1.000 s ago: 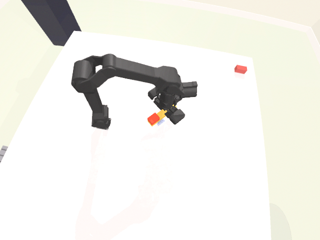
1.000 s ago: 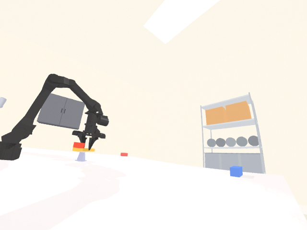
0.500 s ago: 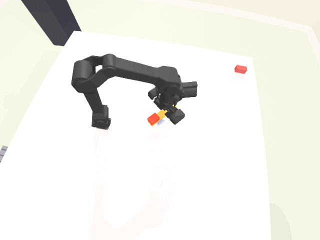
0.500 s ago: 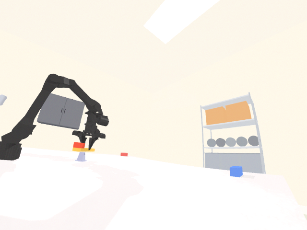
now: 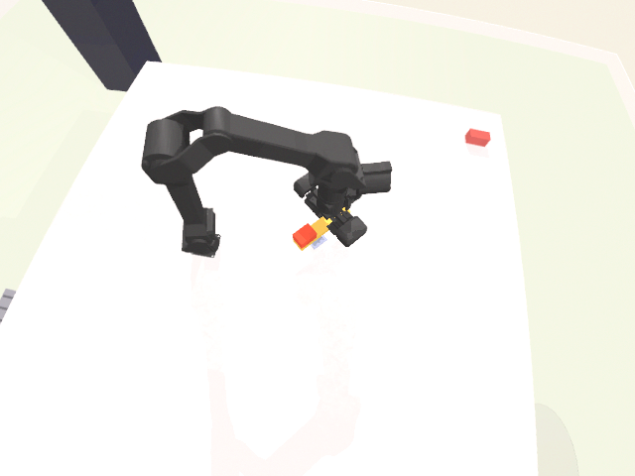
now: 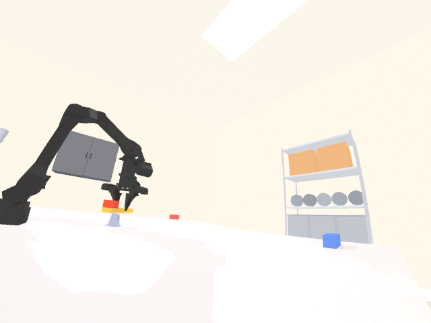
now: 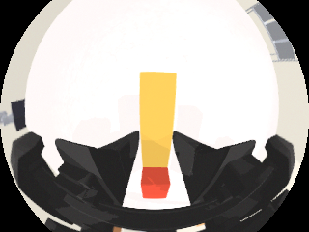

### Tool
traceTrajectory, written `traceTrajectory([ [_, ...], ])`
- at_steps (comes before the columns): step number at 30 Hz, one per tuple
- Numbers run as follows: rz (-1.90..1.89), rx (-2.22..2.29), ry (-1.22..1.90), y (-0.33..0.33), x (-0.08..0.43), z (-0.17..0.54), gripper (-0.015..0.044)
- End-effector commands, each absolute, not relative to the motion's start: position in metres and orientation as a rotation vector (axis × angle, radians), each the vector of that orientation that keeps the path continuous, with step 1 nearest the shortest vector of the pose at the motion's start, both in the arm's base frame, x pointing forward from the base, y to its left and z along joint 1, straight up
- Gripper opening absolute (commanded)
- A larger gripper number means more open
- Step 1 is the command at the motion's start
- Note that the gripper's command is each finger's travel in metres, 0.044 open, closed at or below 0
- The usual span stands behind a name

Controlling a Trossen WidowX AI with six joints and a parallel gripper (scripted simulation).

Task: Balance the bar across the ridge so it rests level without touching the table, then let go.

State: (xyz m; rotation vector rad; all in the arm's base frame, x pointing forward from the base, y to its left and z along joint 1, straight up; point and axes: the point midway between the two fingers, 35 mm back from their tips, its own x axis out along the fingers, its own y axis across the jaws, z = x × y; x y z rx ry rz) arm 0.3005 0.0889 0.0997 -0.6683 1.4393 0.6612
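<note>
The yellow bar lies across the pale blue-grey ridge, clear of the table and looking about level in the exterior view. A red block sits on one end of the bar, and the ridge stands nearer that end. My gripper points down at the bar with a fingertip on each side. The fingers are slightly open, with narrow gaps beside the bar in the wrist view. The ridge is hidden in the wrist view.
A loose red block lies near the table's far corner. A blue cube is on the table at the right in the exterior view. A shelf rack and a grey cabinet stand in the background.
</note>
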Motion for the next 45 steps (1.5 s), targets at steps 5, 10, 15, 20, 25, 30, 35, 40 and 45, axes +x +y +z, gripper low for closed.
traceTrajectory([
  [5, 0.661, -0.668, 1.439, 0.089, 0.301, 0.100, 0.0342],
  [10, 0.661, -0.668, 1.439, 0.089, 0.301, 0.100, 0.0440],
  [15, 0.661, -0.668, 1.439, 0.090, 0.304, 0.131, 0.0440],
  [20, 0.661, -0.668, 1.439, 0.089, 0.300, 0.191, 0.0440],
  [25, 0.661, -0.668, 1.439, 0.088, 0.298, 0.200, 0.0440],
  [30, 0.661, -0.668, 1.439, 0.088, 0.298, 0.200, 0.0440],
  [35, 0.661, -0.668, 1.439, 0.088, 0.298, 0.200, 0.0440],
  [40, 0.661, -0.668, 1.439, 0.088, 0.298, 0.200, 0.0440],
  [45, 0.661, -0.668, 1.439, 0.088, 0.298, 0.200, 0.0440],
])
